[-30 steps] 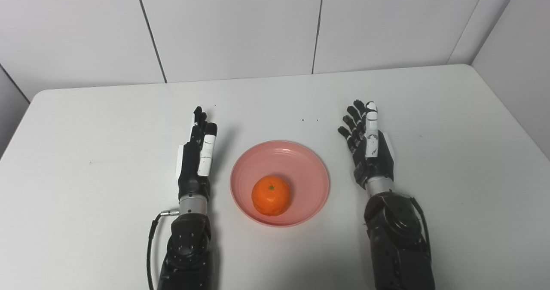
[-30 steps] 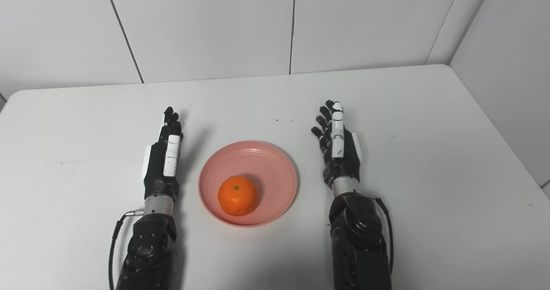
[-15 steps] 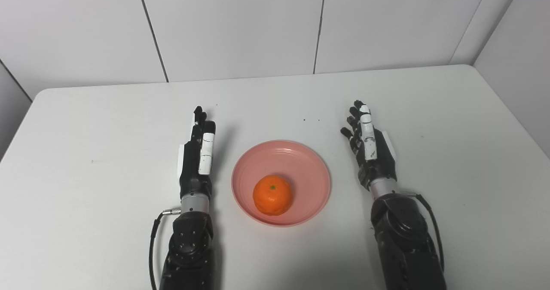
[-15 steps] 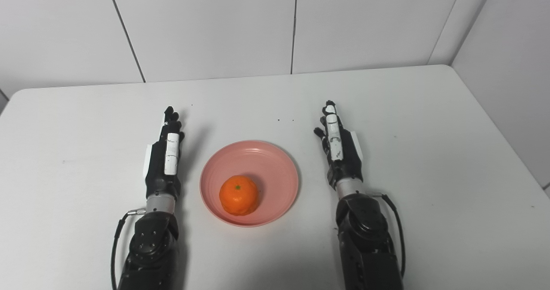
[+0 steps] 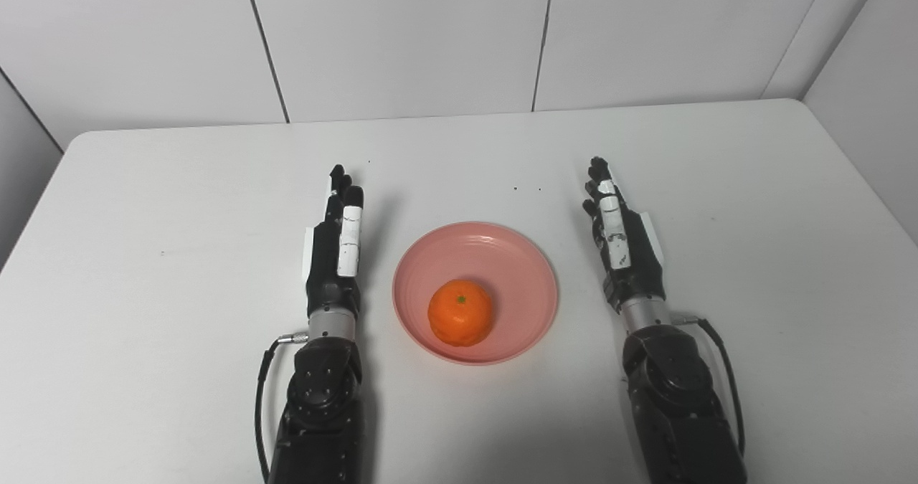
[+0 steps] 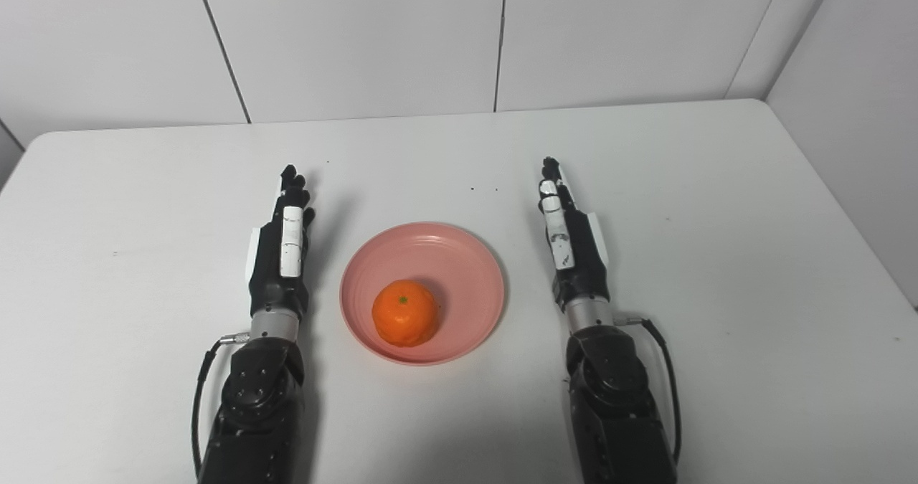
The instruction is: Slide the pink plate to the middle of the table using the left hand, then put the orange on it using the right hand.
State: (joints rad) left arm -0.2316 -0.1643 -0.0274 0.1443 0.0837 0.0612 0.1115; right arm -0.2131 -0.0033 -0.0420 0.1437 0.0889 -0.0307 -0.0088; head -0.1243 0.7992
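The pink plate (image 5: 495, 258) sits near the middle of the white table (image 5: 143, 204), between my two arms. An orange (image 5: 460, 311) rests on the plate, a little toward its near left side. My left hand (image 5: 336, 249) lies to the left of the plate, fingers stretched straight away from me, open and holding nothing. On the other side of the plate my right hand (image 5: 621, 244) is held edge-on, fingers extended forward and open, also holding nothing. Neither hand touches the plate.
White wall panels (image 5: 401, 39) stand behind the table's far edge, and another wall (image 5: 871, 97) runs along its right side. A few small dark specks (image 5: 527, 188) lie on the table beyond the plate.
The camera view has shifted slightly. My right hand has turned from a spread palm to edge-on with its fingers drawn together and straight. The left hand, plate and orange stay where they were.
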